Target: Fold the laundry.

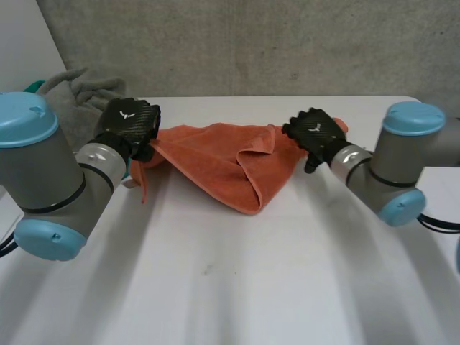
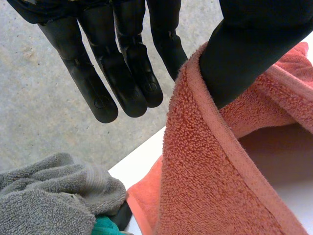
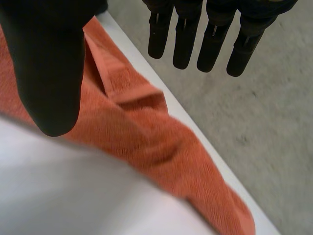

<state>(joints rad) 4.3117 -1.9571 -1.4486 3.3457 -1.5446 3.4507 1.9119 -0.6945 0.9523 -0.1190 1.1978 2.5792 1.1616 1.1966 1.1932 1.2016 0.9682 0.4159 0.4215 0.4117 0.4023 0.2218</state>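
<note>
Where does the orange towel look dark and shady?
Left wrist view: the orange towel arches over a dim hollow beside the thumb of the left hand. Head view: soft shade lies under its raised middle fold. Right wrist view: darker creases run through it by the thumb of the right hand.

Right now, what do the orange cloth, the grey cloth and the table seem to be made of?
The orange cloth looks like terry towelling, likely cotton: fuzzy looped pile, flat woven hem. The grey cloth is terry too, with a ribbed band. The table has a smooth white matte top, perhaps laminate; hard to tell.
</note>
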